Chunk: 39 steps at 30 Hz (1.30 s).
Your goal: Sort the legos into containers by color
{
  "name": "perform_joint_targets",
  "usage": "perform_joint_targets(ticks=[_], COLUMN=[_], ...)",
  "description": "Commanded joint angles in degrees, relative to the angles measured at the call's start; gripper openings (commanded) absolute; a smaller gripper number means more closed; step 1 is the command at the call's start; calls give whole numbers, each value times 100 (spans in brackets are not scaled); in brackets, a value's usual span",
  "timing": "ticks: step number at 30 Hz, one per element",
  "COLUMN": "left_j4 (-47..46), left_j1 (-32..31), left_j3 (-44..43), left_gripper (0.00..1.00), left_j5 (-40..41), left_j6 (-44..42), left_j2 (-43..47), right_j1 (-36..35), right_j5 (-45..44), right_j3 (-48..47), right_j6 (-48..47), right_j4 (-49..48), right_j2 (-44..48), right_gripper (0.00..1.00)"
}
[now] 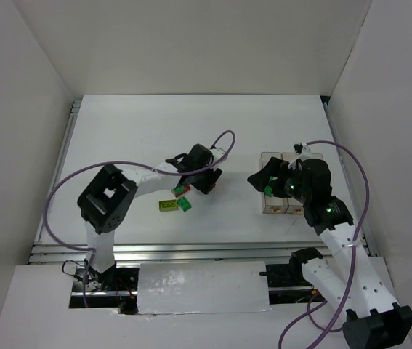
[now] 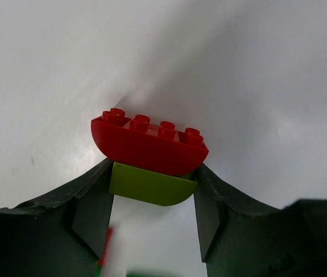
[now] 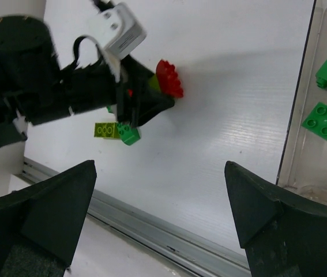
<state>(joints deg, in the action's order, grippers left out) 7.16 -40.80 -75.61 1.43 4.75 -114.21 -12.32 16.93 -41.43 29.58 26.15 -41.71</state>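
Bricks [image 2: 149,144] gripped by left gripper [image 2: 153,199], lime one [image 2: 150,184] unseen overhead, right gripper [image 3: 160,213] open

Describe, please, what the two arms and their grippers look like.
Both arms have white links and bulky black joint housings. The left arm and right arm each trail a looping purple cable. The left gripper and right gripper are matte black with wedge-shaped fingers. Small green lights glow on the right arm.

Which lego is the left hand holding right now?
The red curved brick, stacked on a yellow-green piece that the left hand pinches. The yellow-green brick and green brick lie on the table.
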Motion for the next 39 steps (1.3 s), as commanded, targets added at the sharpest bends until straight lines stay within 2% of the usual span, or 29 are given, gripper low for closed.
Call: perform_joint_targets(ticks=[1, 4, 8, 11, 12, 16, 19, 23, 26, 27, 28, 29, 30, 32, 33, 37, 39], left_j4=[-538, -837, -1207, -1515, -1550, -1218, -1016, -971, -979, -979, -971, -953, -944, -892, -865, -856, -961], left_j1=[-103, -279, -701, -885, -912, -1018, -1114, -1159, -1167, -1167, -1167, -1167, -1167, -1176, -1176, -1176, -1176], left_j3=[678, 1390, 2146, 2630, 2761, 2692, 2631, 2718, 2736, 2736, 2736, 2736, 2745, 2762, 2771, 2815, 2929], left_gripper=[0, 0, 0, 0, 0, 0, 0, 0, 0, 0, 0, 0, 0, 0, 0, 0, 0], left_j5=[-721, -1012, -1127, -1259, -1285, -1549, -1593, -1497, -1479, -1488, -1479, -1470, -1453, -1296, -1268, -1093, -1013], left_j6=[-62, -89, -62, -10, -1, -80, -141, -168, -177, -185, -185, -194, -212, -212, -212, -185, -168], left_j2=[1449, 2225, 3656, 4413, 4564, 4873, 5031, 5181, 5243, 5260, 5269, 5269, 5269, 5225, 5182, 5128, 5181], right_j1=[115, 124, -16, -823, -1295, -2105, -2467, -2706, -2838, -2864, -2890, -2890, -2890, -2891, -2890, -2724, -2338], right_j5=[117, 293, 785, 646, 384, 13, -330, -357, -331, -313, -296, -330, -365, -593, -681, -1086, -920], right_j3=[135, 196, 372, 487, 478, 338, 109, 91, 100, 83, 74, 74, 65, 21, -5, -172, -138], right_j6=[529, 899, 1690, 2103, 2174, 2420, 2386, 2447, 2438, 2421, 2412, 2394, 2377, 2307, 2254, 1973, 1876], right_j4=[-426, -645, -1032, -1533, -1621, -2096, -2035, -2228, -2360, -2386, -2395, -2369, -2334, -2142, -2045, -1552, -1464], right_j2=[198, 365, 261, 23, -81, -398, -679, -917, -1066, -1102, -1128, -1128, -1102, -962, -927, -689, -462], right_gripper=[100, 99, 92, 92, 92, 92, 92, 89, 75, 67, 44, 34, 19, 9, 0, 0, 0])
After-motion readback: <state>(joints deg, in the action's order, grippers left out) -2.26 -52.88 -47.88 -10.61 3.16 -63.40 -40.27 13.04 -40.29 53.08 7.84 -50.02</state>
